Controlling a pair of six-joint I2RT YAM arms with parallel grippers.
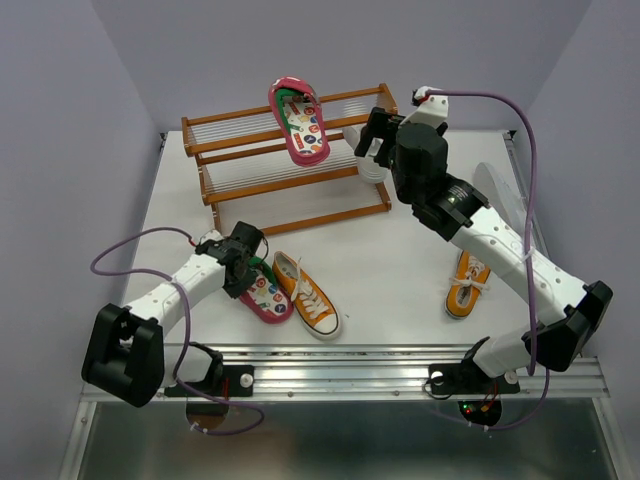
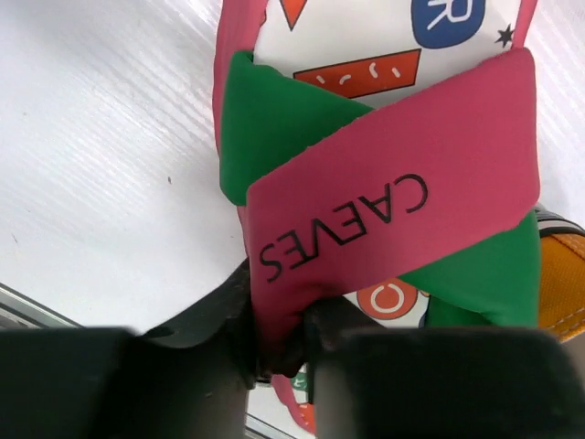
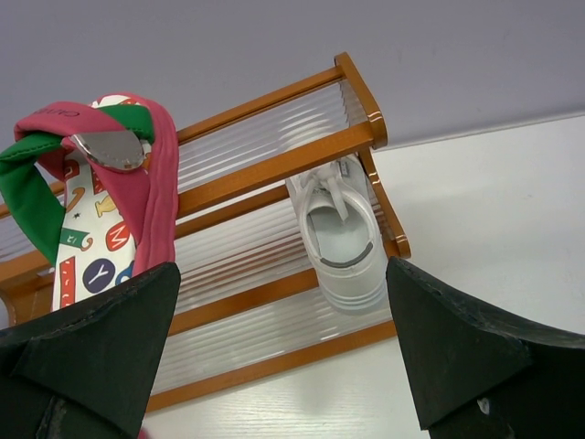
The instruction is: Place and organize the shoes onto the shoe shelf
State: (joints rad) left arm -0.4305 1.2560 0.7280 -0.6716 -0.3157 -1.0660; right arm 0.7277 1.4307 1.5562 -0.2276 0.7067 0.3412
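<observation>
My left gripper (image 1: 243,268) is shut on the pink strap of a pink shoe (image 2: 384,210) lying on the table (image 1: 400,260); its jaws (image 2: 279,347) pinch the strap's edge. An orange sneaker (image 1: 306,294) lies right beside that shoe. The other pink shoe (image 1: 298,120) sits on the top tier of the shoe shelf (image 1: 250,165). A white sneaker (image 3: 343,238) rests on the lower tier at the right end. My right gripper (image 3: 283,274) hangs open just in front of it, holding nothing. A second orange sneaker (image 1: 468,285) lies under the right arm.
The table's metal front rail (image 1: 340,365) runs past both arm bases. Purple cables loop from each arm. A pale shape (image 1: 497,190) lies behind the right forearm; I cannot tell what it is. Grey walls close the back and sides.
</observation>
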